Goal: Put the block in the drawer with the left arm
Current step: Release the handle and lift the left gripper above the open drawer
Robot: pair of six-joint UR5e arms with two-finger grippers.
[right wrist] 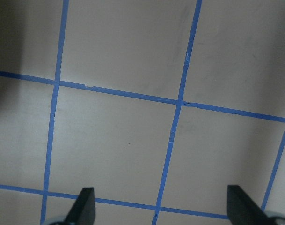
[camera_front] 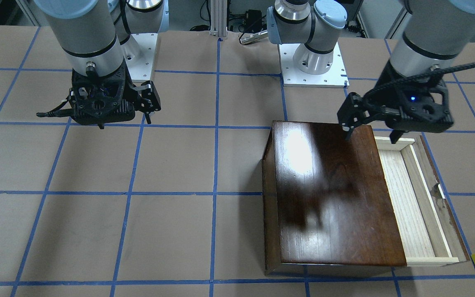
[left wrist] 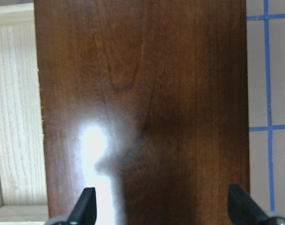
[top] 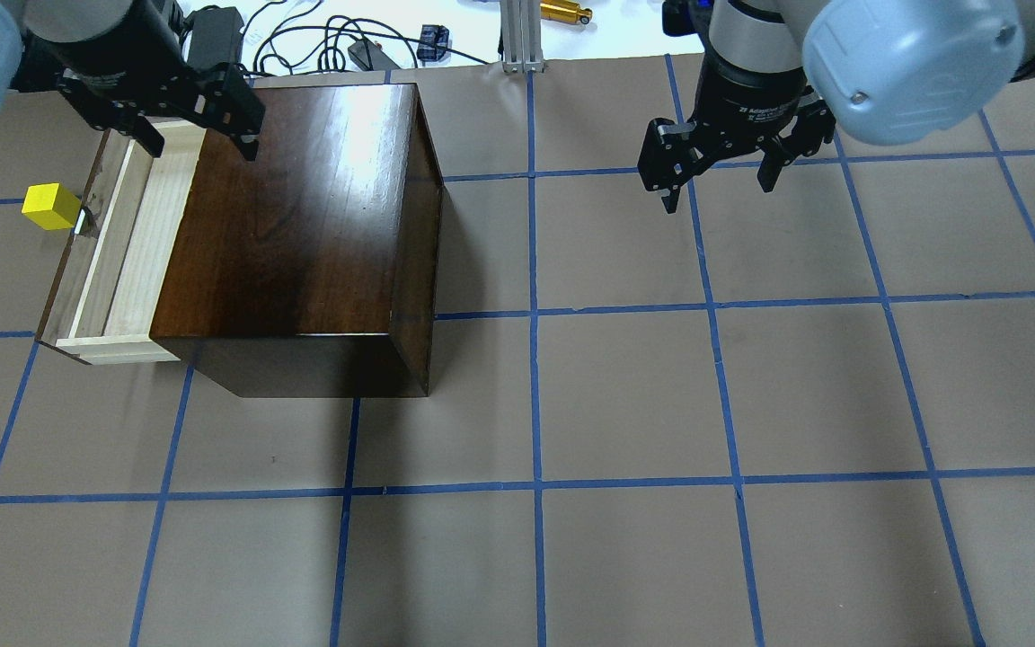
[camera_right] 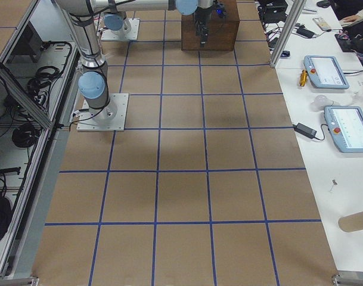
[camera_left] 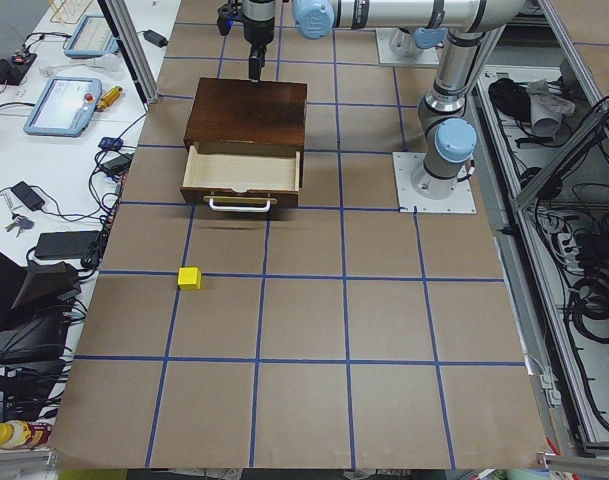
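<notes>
Left gripper (top: pixel 200 137): spread wide, empty, above box (top: pixel 302 225) and well apart from block (top: pixel 50 206).
Risk: low sweep toward block snagging drawer (top: pixel 151 243) front — or off-centre pinch.

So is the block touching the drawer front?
Apart. The exterior left view shows the block on the table with a clear strip of bare surface between it and the drawer front; overhead they merely look adjacent.
</notes>
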